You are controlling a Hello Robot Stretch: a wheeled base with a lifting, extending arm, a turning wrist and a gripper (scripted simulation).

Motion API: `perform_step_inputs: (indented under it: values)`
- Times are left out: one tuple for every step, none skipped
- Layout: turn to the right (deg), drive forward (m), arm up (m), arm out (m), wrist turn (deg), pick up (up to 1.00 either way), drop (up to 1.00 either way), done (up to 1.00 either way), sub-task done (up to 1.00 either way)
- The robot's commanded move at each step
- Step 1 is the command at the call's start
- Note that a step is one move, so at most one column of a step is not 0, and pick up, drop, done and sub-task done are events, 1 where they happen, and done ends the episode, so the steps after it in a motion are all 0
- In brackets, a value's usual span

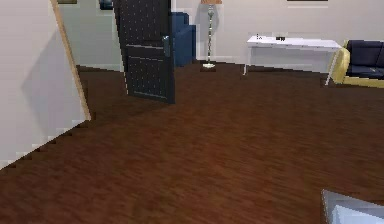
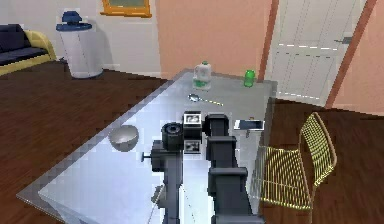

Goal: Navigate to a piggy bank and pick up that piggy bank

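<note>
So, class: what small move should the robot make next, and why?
Probably extend the arm farther across the table: the gripper sits near the bowl, while the pale round thing, possibly the piggy bank, stands well beyond it near the far edge.

glass table | bowl | green cup | pale round thing

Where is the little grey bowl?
In the arm side view, the bowl sits on the glass table, left of the picture's middle. It is near the table's left edge, to the left of the robot's arm.
</note>
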Motion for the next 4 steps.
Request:
perform_step_inputs:
  values:
    - [0.0,0.0,0.0,0.0,45.0,0.0,0.0,0.0,0.0]
    - [0.0,0.0,0.0,0.0,45.0,0.0,0.0,0.0,0.0]
    - [0.0,0.0,0.0,0.0,45.0,0.0,0.0,0.0,0.0]
    - [0.0,0.0,0.0,0.0,24.0,0.0,0.0,0.0,0.0]
